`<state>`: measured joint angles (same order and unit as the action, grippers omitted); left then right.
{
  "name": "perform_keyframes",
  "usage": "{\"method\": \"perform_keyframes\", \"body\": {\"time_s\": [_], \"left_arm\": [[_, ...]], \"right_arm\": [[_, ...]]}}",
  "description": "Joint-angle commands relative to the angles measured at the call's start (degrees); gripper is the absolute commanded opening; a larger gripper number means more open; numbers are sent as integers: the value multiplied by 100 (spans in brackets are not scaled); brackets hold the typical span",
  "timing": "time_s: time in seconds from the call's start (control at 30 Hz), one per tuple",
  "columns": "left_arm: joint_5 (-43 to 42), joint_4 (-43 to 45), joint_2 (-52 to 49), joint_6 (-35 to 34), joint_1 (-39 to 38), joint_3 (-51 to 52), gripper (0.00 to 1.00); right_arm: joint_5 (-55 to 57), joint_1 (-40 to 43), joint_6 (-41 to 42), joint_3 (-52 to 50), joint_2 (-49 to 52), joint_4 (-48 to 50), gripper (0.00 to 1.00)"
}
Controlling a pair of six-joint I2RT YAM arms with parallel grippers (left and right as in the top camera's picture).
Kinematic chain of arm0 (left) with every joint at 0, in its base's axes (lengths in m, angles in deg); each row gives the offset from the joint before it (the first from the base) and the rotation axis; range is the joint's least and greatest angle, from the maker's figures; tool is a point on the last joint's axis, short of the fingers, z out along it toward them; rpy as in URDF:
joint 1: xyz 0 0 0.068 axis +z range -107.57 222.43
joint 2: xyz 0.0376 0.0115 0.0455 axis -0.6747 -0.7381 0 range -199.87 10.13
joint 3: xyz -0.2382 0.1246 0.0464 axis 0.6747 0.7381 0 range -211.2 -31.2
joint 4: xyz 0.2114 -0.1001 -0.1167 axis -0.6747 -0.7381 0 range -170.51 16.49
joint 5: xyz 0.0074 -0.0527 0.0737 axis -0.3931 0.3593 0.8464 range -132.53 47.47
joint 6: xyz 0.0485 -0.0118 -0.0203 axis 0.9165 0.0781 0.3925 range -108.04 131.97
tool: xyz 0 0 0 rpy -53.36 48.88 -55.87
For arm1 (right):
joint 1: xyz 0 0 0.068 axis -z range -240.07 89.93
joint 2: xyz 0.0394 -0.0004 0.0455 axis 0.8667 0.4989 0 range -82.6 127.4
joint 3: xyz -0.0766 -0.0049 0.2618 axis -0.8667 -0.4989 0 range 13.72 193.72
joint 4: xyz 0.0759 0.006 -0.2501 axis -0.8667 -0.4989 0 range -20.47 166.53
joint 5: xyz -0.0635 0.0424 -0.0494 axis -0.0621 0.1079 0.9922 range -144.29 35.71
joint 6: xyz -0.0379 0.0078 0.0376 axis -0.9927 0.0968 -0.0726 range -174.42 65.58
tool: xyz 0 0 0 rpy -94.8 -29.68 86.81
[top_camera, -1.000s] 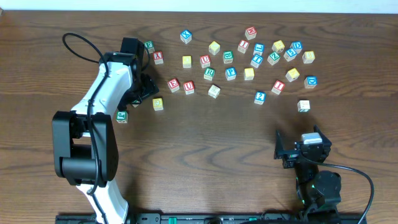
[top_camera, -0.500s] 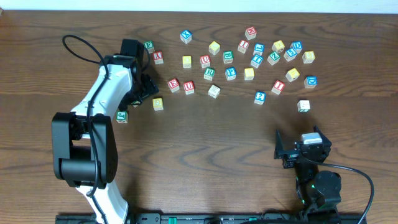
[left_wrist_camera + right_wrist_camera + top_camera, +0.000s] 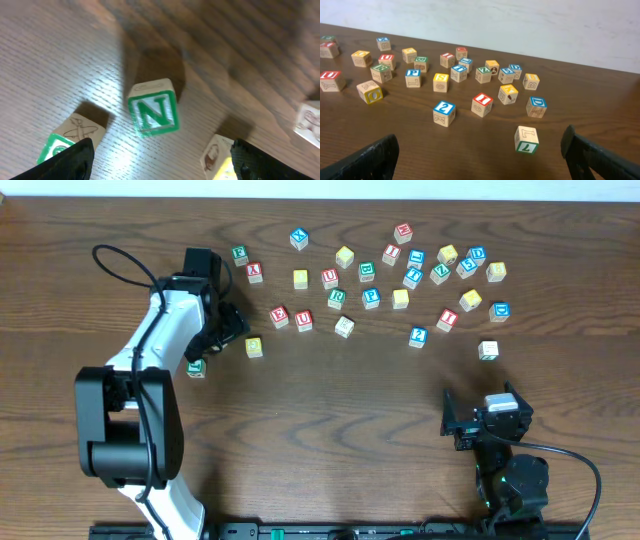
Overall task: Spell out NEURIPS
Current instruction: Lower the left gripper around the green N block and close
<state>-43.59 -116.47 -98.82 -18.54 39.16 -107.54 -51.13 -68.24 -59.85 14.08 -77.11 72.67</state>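
Note:
The green N cube [image 3: 152,109] stands on the wood just ahead of my left gripper [image 3: 157,162], which is open with nothing between its fingers. In the overhead view the left gripper [image 3: 226,328] hangs low between a green cube [image 3: 196,367] and a yellow cube [image 3: 254,347], and the N is hidden under it. To its right sit the red E [image 3: 280,315] and red U [image 3: 304,321] side by side. A red I [image 3: 482,104] stands among the scattered cubes. My right gripper [image 3: 480,420] rests open near the front right, away from every cube.
Many other lettered cubes are scattered across the back of the table [image 3: 350,410]. A green 7 cube [image 3: 526,140] is the one closest to the right gripper [image 3: 480,167]. The left arm's cable [image 3: 120,255] loops at the far left.
The left arm has swung slightly left and its cable loop moved with it. Its gripper stays open over the same spot. The right arm and the cubes have not moved.

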Motion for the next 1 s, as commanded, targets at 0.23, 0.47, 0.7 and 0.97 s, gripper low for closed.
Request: {"method": "perform_keyframes", "body": {"time_s": [0.23, 0.47, 0.7, 0.97], "left_arm": [[-282, 175, 138, 282, 11, 37, 82], [-278, 214, 138, 280, 11, 37, 81], [-120, 216, 138, 188, 26, 92, 81], [-275, 450, 138, 136, 284, 511, 81]], "right_arm": [[-15, 31, 24, -4, -24, -24, 99], [-15, 31, 24, -4, -24, -24, 99], [-15, 31, 24, -4, -24, -24, 99], [-15, 31, 24, -4, -24, -24, 99]]}}
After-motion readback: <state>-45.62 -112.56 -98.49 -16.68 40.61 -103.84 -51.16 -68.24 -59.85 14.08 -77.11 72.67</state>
